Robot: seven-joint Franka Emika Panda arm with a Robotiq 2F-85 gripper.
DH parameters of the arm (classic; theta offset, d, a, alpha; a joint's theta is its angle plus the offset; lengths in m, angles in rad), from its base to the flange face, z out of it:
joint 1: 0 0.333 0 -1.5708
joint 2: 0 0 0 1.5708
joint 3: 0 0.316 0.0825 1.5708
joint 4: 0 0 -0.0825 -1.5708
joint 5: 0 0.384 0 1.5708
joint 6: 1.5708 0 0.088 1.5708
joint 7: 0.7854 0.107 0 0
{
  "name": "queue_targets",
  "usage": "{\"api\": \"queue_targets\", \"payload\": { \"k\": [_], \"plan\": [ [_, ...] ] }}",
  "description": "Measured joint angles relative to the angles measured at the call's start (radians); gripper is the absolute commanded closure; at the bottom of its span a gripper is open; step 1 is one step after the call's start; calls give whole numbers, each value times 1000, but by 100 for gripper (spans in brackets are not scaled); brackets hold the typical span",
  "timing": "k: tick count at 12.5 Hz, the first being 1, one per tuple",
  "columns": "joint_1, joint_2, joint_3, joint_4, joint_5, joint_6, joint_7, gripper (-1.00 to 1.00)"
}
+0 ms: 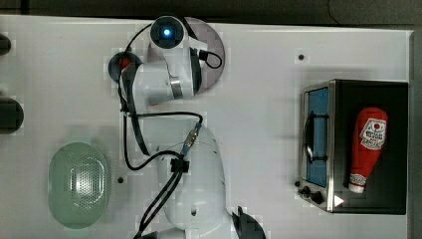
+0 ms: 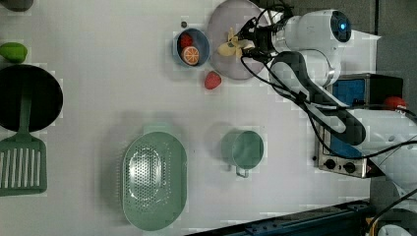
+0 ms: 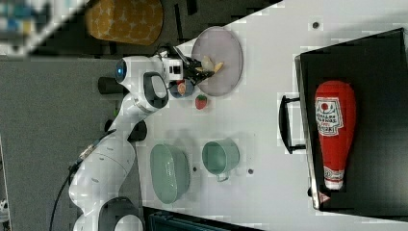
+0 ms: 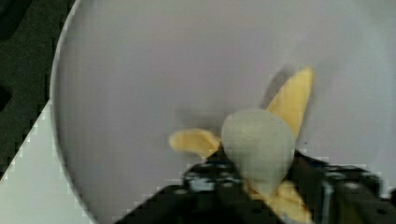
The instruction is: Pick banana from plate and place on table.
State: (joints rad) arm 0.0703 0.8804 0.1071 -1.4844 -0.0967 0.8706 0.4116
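Black gripper (image 4: 261, 191) is seemingly pinching the half-peeled, pale-yellow toy banana (image 4: 259, 144) on the round lilac plate (image 4: 140, 70), needing lifting next.

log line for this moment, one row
phase: grasp | gripper: closed on banana | banana: over plate, peel flaps spread | table: not placed yet

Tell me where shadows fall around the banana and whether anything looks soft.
Wrist view: the banana is soft-edged up close and casts a dark shadow on the plate beside its raised peel. Left view: even light, faint shadows beside the cup.
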Motion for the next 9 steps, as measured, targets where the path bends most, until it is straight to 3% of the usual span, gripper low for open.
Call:
{"api": "queue_targets", "payload": {
  "k": [6, 9],
  "plan": [
    [4, -17, -19, -8, 13, 5, 5, 49],
    [-2, -106, -24, -20, 13, -101, 5, 49]
  ]
}}
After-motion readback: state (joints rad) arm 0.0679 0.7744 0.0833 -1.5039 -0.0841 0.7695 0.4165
